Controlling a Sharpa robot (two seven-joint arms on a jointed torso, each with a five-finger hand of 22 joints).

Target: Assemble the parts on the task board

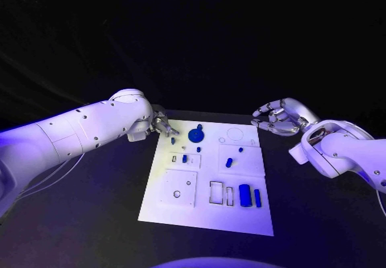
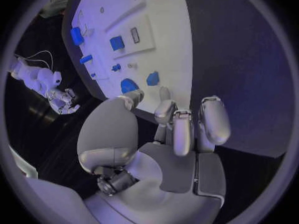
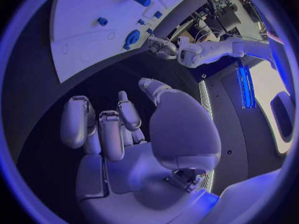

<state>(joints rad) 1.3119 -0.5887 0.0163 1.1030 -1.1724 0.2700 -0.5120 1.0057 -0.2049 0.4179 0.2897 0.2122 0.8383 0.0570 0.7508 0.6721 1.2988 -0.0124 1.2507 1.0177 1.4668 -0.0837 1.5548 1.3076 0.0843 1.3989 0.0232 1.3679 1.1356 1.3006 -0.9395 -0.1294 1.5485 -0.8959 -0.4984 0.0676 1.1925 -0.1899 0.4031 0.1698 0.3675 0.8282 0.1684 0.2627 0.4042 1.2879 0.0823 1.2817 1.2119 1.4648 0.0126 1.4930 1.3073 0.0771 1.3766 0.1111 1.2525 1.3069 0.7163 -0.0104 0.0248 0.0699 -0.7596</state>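
I find the board [image 1: 205, 206] lying flat in the middle of the table [image 1: 72, 223], long side running away from me. On its far end sits a round blue disc [image 1: 196, 134] with a small knob. Nearer the middle I see a small blue peg [image 1: 184, 158] in a raised block and another peg [image 1: 229, 162] on the block beside it. At the near end, two blue bars [image 1: 244, 195] lie side by side, next to two empty rectangular slots.

My left hand [image 1: 163, 125] hangs at the board's far left corner, close to the disc but not touching it; the left wrist view shows its fingers [image 2: 214, 119] apart and holding nothing.

My right hand [image 1: 280, 117] hovers off the board's far right corner, well clear of the parts. Its fingers [image 3: 77, 120] are loosely curled yet separated, gripping nothing.
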